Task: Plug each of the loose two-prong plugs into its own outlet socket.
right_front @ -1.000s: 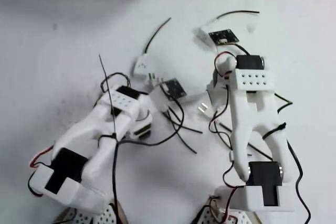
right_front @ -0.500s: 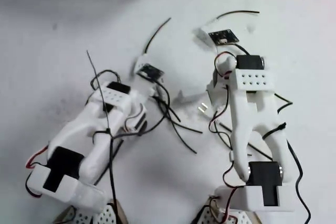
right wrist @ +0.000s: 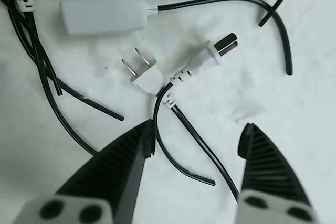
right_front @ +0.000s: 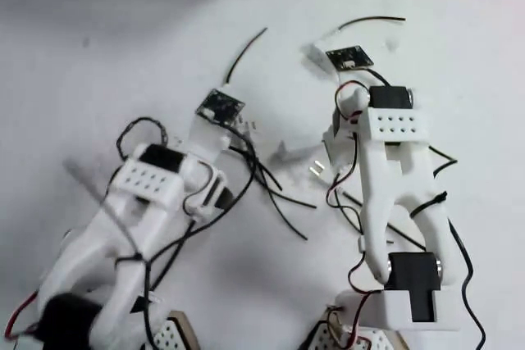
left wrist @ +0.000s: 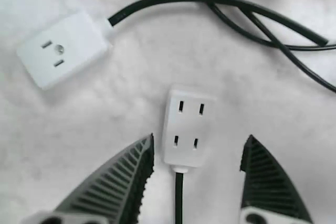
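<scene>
While left claw [left wrist: 199, 139] gapes, outlet socket [left wrist: 188, 124] lies between its tips.

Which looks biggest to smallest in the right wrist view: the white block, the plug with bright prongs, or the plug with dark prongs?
1. white block, clearly the largest.
2. plug with bright prongs and plug with dark prongs: about alike, so not ranked.

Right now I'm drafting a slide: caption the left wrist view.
Open left gripper hovers over a double outlet socket; a single outlet socket and black cords lie nearby.
</scene>
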